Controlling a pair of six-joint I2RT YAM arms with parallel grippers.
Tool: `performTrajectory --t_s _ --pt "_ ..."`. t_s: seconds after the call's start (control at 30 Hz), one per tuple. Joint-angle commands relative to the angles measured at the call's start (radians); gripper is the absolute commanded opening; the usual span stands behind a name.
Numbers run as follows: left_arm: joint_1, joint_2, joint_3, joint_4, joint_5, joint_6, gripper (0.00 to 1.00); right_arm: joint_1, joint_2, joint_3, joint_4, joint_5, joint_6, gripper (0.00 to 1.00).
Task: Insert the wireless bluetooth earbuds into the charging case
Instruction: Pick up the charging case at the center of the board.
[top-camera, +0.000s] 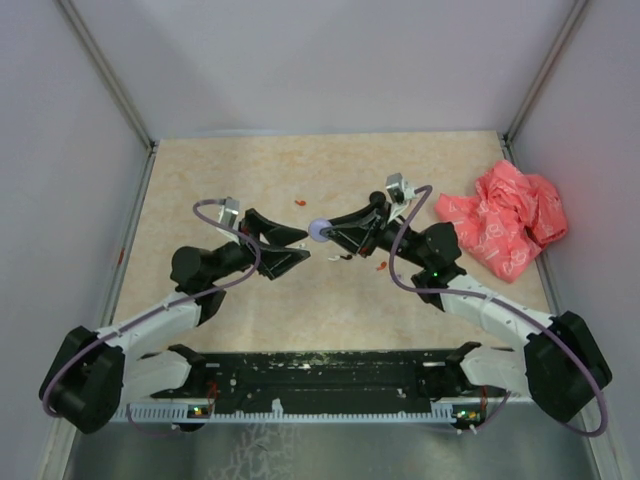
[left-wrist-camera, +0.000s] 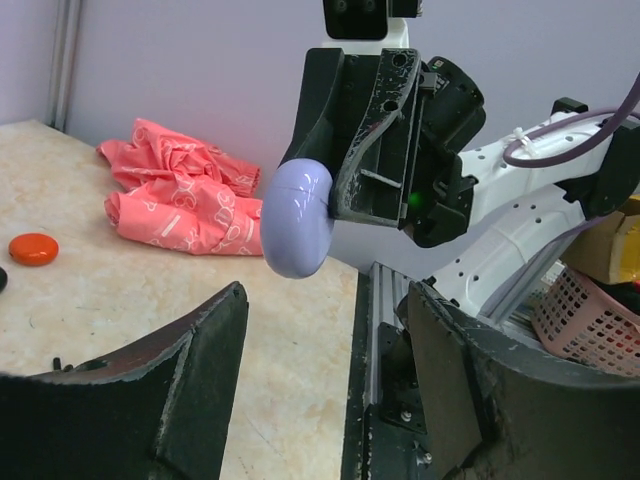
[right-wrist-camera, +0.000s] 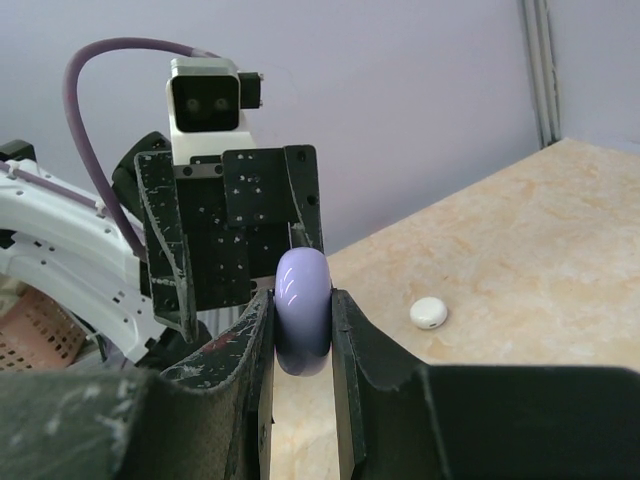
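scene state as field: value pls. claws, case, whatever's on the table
right claw: shut on lilac case, held above the table
left claw: open, empty, facing the case
pink bag: right edge of table
small red bits: loose on table, too small to identify
white disc: lying on table

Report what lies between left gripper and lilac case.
Nothing; in the left wrist view only open air separates the left gripper from the lilac case.
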Motion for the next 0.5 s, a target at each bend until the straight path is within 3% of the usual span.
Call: performTrajectory --t_s 0.0,0.47 --pt "0.004 0.021 0.034 0.097 0.043 -0.044 0.69 0.029 0.024 0.011 0.114 -0.024 0.023 0.0" --pt "0.004 0.043 0.036 0.173 0.07 -0.087 0.46 0.066 0.073 0.024 0.159 -0.047 0.046 0.0"
